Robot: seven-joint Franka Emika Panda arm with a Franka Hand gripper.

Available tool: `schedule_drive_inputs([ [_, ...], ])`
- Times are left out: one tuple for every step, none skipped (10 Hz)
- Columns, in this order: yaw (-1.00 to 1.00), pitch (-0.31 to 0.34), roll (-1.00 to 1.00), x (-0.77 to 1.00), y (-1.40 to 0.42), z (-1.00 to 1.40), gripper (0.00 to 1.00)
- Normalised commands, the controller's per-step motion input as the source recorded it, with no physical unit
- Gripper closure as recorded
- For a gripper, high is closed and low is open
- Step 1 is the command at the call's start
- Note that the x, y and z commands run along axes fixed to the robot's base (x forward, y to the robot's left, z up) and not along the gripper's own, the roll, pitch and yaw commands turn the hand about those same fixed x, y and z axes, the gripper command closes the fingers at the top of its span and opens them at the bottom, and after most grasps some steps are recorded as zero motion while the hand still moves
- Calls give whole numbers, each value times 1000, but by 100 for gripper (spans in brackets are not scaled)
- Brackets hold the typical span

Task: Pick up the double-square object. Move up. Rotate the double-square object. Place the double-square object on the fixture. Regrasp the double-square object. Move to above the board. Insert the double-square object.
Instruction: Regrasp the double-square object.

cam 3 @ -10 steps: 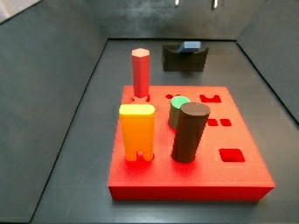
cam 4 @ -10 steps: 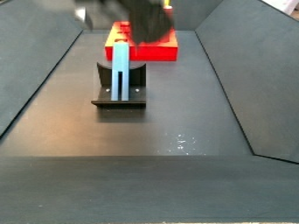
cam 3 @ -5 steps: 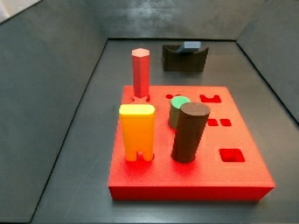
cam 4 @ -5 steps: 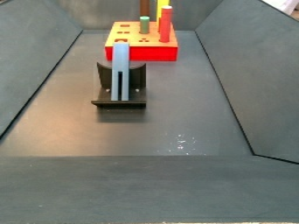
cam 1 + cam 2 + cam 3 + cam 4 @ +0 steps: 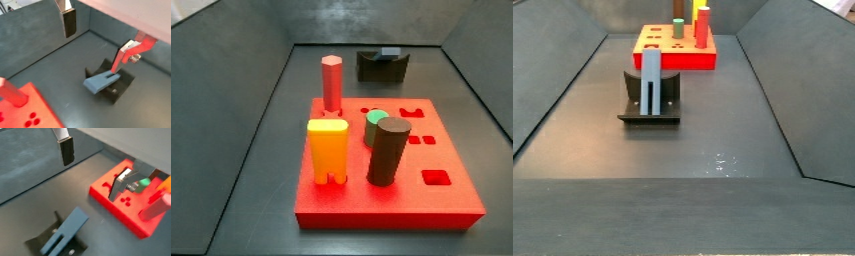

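The blue-grey double-square object (image 5: 652, 80) stands on the black fixture (image 5: 651, 112) in front of the red board (image 5: 660, 58). In a side view the object's top (image 5: 389, 52) shows on the fixture (image 5: 381, 69) behind the board (image 5: 385, 200). My gripper (image 5: 97, 40) is open and empty, well above the object (image 5: 101, 82) and fixture (image 5: 119, 91). In both wrist views its fingers (image 5: 67, 150) stand wide apart with nothing between them. In a wrist view the gripper (image 5: 93, 168) is over the floor between the object (image 5: 67, 230) and the board (image 5: 113, 193). The gripper is out of both side views.
On the board stand a red hexagonal peg (image 5: 331, 85), an orange notched block (image 5: 327, 150), a dark brown cylinder (image 5: 388, 150) and a green peg (image 5: 377, 118). Open cut-outs (image 5: 437, 177) lie at its right side. Grey walls slope up around the floor.
One second ago the gripper showed dark at the top of a side view, over the board. It has since moved up out of that view. The object has not moved.
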Motion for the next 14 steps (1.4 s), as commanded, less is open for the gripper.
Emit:
schedule_drive_inputs([
  [31, 53, 1000, 14, -22, 18, 0],
  [34, 62, 1000, 22, -24, 12, 0],
  [37, 72, 1000, 42, -26, 0, 0],
  [41, 82, 1000, 56, -25, -6, 0],
  [44, 90, 1000, 64, -27, -6, 0],
  [53, 113, 1000, 88, -32, -7, 0],
  [61, 131, 1000, 103, -39, -9, 0],
  [71, 151, 1000, 113, -42, -6, 0],
  [84, 172, 1000, 122, -47, -2, 0],
  [101, 192, 1000, 126, -48, -9, 0],
  [133, 219, 1000, 137, -51, -10, 0],
  [166, 242, 1000, 146, -53, -7, 0],
  [210, 260, 1000, 159, -55, -12, 0],
  [252, 260, 929, 173, -57, -13, 0],
])
